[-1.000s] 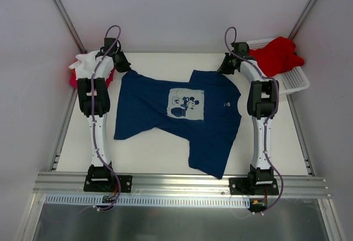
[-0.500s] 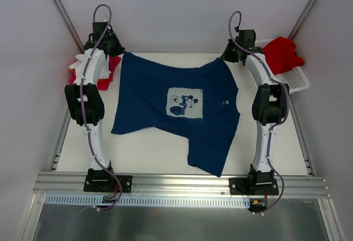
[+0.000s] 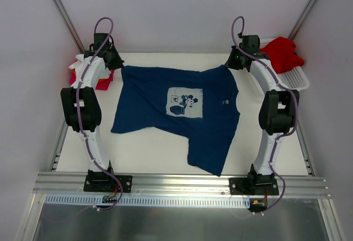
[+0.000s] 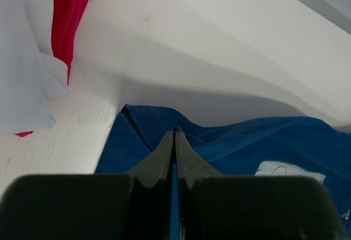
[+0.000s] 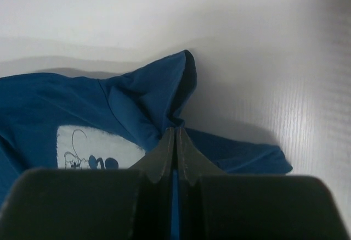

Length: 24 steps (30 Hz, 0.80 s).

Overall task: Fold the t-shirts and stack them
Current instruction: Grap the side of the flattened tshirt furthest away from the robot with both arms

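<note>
A navy blue t-shirt [image 3: 176, 114] with a white chest print [image 3: 184, 102] lies spread across the table [image 3: 143, 153], its far edge pulled taut between the two arms. My left gripper [image 3: 117, 64] is shut on its far left corner; the pinched cloth shows in the left wrist view [image 4: 175, 133]. My right gripper [image 3: 231, 63] is shut on its far right corner, seen in the right wrist view [image 5: 175, 130]. A white t-shirt [image 3: 80, 64] lies on a red one [image 3: 103, 81] at the far left. Another red t-shirt [image 3: 284, 53] lies in the basket [image 3: 295, 81].
The white lattice basket stands at the far right corner, beside the right arm. The white and red shirt pile [image 4: 33, 48] sits close to the left gripper. Metal rails run along both table sides and the near edge [image 3: 176, 185].
Both grippers moved back and outward with the shirt's far corners, stretching its far edge straight and drawing the shirt toward the back of the table. Both arms are more bent now.
</note>
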### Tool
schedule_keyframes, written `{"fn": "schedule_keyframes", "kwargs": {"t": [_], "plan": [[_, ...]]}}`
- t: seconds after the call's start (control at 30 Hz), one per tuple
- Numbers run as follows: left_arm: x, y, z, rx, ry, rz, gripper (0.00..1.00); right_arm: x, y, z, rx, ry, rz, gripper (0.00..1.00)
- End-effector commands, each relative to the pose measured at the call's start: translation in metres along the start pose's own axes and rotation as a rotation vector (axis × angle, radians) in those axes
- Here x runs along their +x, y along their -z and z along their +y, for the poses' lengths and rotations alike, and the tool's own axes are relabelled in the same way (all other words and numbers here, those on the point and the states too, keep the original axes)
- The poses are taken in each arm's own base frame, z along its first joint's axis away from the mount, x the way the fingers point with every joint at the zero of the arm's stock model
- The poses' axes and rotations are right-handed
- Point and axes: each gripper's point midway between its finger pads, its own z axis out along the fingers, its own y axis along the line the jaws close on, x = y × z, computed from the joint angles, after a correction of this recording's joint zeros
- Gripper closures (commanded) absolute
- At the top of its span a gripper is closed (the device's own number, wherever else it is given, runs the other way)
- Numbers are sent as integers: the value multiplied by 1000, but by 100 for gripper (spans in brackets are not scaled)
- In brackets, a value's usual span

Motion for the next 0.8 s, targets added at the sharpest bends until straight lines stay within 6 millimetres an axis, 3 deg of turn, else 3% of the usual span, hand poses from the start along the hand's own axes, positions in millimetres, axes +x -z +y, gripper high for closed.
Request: {"fn": "schedule_keyframes", "kwargs": {"t": [0.0,0.4,0.77], "plan": [[-31,45,-18,35,-41,-133,100,-27,41,15,-21,45,-112,100],[-16,69,-3,-13,-47,-144,100,-12,84,23,-19,62,-151,100],[21,74,14,-44,-17,-83,100,29,109,23,-9,72,-123,100]]}}
